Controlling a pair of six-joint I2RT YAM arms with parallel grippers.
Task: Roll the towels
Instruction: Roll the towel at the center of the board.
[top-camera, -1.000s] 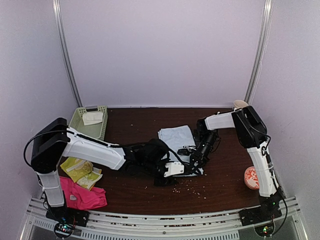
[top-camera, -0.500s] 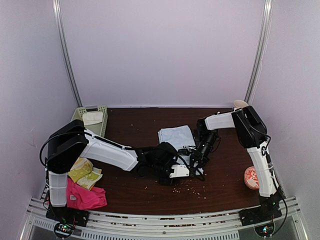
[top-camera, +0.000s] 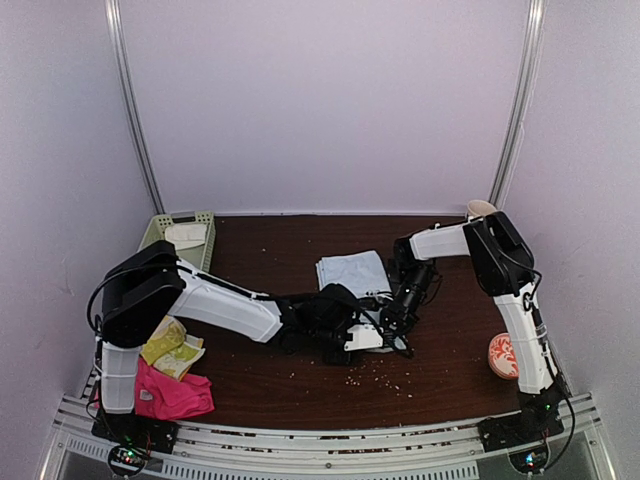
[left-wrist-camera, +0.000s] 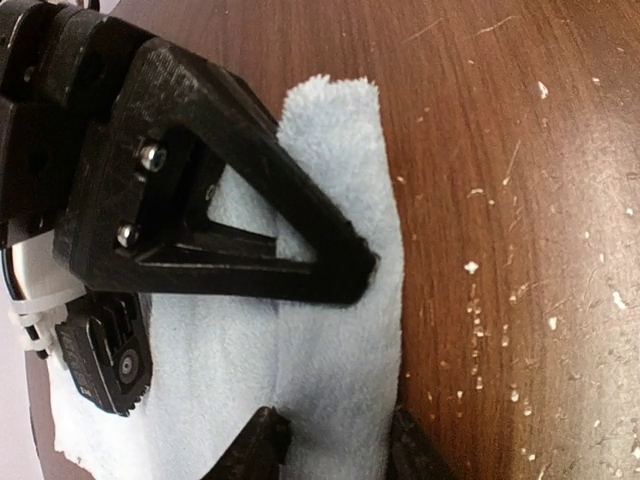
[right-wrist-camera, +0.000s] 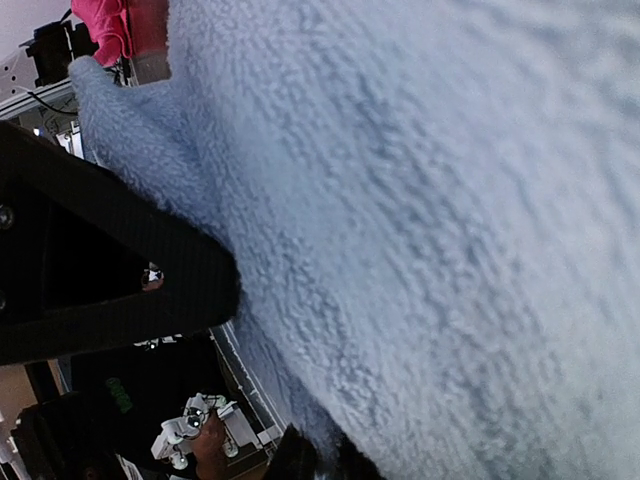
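Having slid right, the left gripper (left-wrist-camera: 335, 450) is pinching the towel (left-wrist-camera: 330, 330) fold between narrowly parted jaws, starting the roll; the right gripper (top-camera: 397, 322) is nearly shut.

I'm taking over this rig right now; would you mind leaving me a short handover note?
Left hand: closing on the folded edge of the pale blue towel.
Right hand: on the same towel, nearly shut.
Cream towel lies in the basket; yellow-green towel and pink towel by the left base.
Done: only a first turn on the blue one.
Left: finish it, then the unrolled ones.
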